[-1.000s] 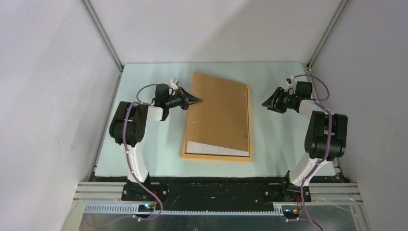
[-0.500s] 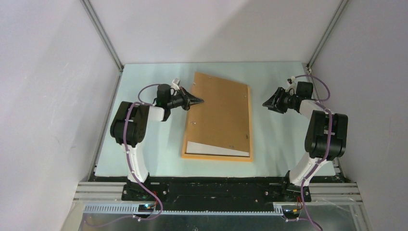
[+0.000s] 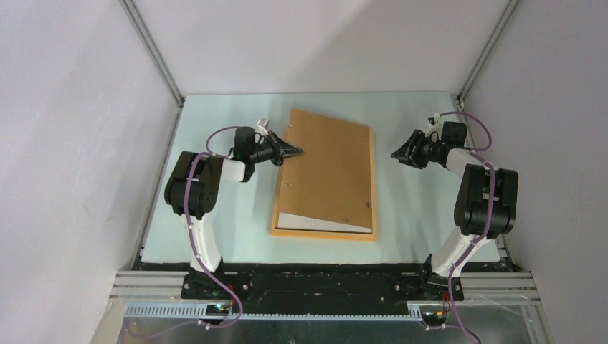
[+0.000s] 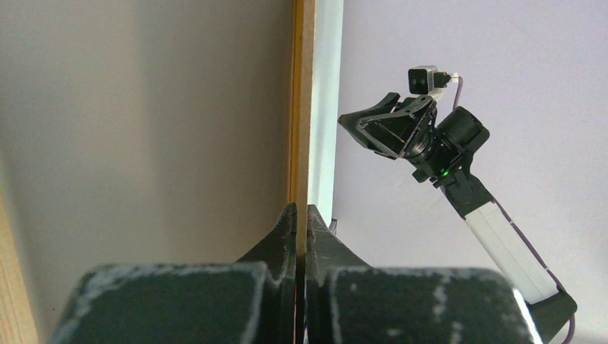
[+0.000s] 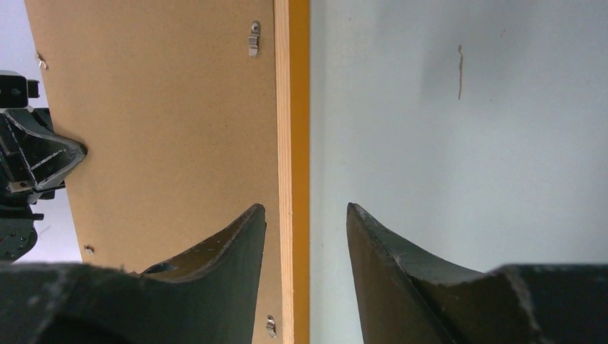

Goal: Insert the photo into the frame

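Risk: jamming of the skewed backing board on the rim of the frame instead of a clean drop inside.
Cause: sat twisted over the frame, overhung the left rail at the far-left corner.
Second risk: slip of the thin-edge pinch, or dragging of frame and photo across the worktop under a sideways push.
Third risk: nudging of the photo off square under the board, hidden from every view.
Left jaws: clamped tight on the board's left edge, towards its far end.
Right jaws: stood roughly half open, held nothing, hung off the frame's right side and apart from it.
Photo: lay inside the frame, white back up, seen only as a pale wedge at the near end; otherwise covered by the board.
Frame: lay flat mid-worktop, long sides running away from the arms.
Nearby: small metal clips close to the board's right edge; plain walls on three sides.
In the way: board itself, over most of the photo; nothing seen between right jaws and right rail.
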Tool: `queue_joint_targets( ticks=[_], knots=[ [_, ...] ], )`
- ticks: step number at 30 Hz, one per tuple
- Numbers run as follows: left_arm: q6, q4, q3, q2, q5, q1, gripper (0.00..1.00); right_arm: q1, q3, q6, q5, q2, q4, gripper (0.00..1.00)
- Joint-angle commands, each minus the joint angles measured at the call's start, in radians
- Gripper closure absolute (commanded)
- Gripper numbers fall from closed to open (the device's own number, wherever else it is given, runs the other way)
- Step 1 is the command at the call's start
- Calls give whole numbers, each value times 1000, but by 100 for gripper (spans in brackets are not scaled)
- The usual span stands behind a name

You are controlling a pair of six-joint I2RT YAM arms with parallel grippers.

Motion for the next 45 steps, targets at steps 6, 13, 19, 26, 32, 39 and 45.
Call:
queue_joint_targets(
  ticks=[6,13,19,26,32,39,45],
  knots=[
    [9,48,-17,-46,11,-10,100,-9,-6,6,-20,9,26,50],
    [28,27,-32,-68,0,-10,100,-12,-6,8,-25,11,27,50],
    [36,11,-32,-72,-1,-11,100,-16,-6,10,-25,12,27,50],
    [44,-7,-38,-79,-7,-10,100,-18,-6,13,-28,19,29,50],
    [50,-45,-35,-88,-12,-11,100,-20,-5,14,-32,19,27,50],
    [64,-85,-37,-104,-11,-13,100,-26,-6,16,-35,22,26,50],
    [66,-101,-36,-121,-10,-21,100,-30,-13,23,-37,20,35,50]
  ],
)
